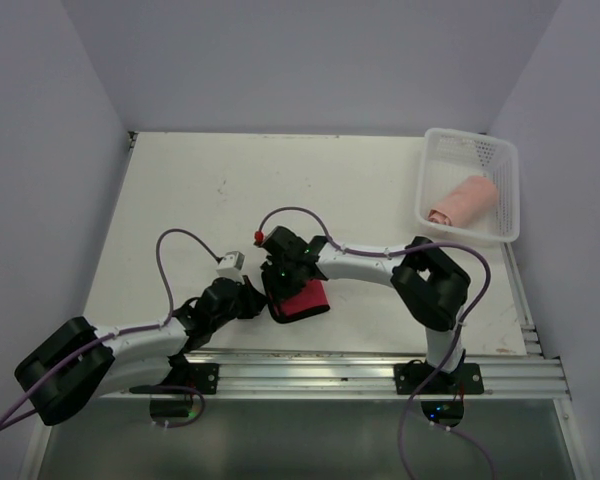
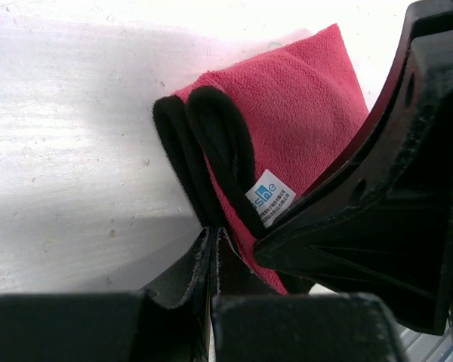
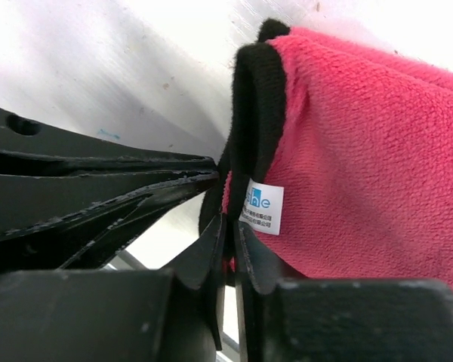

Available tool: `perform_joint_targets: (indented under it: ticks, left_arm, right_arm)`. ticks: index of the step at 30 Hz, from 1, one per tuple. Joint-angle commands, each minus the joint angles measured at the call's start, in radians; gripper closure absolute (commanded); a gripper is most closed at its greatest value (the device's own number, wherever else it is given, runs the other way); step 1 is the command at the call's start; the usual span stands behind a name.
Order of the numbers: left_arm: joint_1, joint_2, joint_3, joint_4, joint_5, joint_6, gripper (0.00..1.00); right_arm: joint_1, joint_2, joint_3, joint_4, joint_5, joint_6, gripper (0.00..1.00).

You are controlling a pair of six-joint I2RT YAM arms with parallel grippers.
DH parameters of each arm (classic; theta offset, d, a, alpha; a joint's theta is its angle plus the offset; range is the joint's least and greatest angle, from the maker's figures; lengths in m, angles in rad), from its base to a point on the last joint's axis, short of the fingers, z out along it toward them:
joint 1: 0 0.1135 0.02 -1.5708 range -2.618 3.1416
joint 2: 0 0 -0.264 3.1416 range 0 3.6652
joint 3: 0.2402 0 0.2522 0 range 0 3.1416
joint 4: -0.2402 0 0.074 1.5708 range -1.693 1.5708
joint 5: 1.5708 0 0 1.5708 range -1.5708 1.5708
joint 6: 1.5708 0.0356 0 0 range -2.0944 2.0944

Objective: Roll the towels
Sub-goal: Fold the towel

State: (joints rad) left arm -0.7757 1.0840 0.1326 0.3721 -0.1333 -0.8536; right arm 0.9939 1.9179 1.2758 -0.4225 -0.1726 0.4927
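The red cloth (image 1: 308,300) with dark trim lies folded at the table's near edge, between both grippers. My left gripper (image 1: 259,300) is shut on its dark trimmed edge; in the left wrist view the jaws (image 2: 214,235) pinch the trim just below the white tag (image 2: 269,197). My right gripper (image 1: 278,296) is shut on the same folded edge of the cloth (image 3: 362,151), next to the tag (image 3: 263,207). The two grippers almost touch. The salmon-pink towel (image 1: 463,201) lies rolled in the white basket (image 1: 510,190).
The basket stands at the table's far right edge. An aluminium rail (image 1: 380,366) runs along the near edge just below the cloth. Purple cables loop above both arms. Walls close in the left, back and right.
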Motion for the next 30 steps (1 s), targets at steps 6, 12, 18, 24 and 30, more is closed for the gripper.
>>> perform_joint_targets:
  ticks: [6, 12, 18, 24, 30]
  left_arm:
    - [-0.007, -0.047, -0.011, -0.009, -0.031, -0.005, 1.00]
    - [-0.007, -0.085, -0.014, -0.047, -0.045, -0.010, 1.00]
    - [-0.008, -0.119, -0.021, -0.087, -0.052, -0.013, 1.00]
    - [-0.007, -0.139, -0.019, -0.105, -0.055, -0.015, 1.00]
    - [-0.007, -0.141, -0.004, -0.116, -0.043, -0.015, 1.00]
  right_arm:
    - [0.005, -0.068, 0.111, -0.036, -0.036, 0.006, 0.69]
    - [0.000, -0.147, 0.122, -0.110, 0.021, -0.019, 0.71]
    - [-0.047, -0.249, 0.038, -0.133, 0.110, -0.036, 0.92]
    - [-0.097, -0.304, -0.047, -0.105, 0.072, -0.065, 0.94]
    - [-0.095, -0.272, -0.122, -0.030, 0.071, -0.046, 0.96]
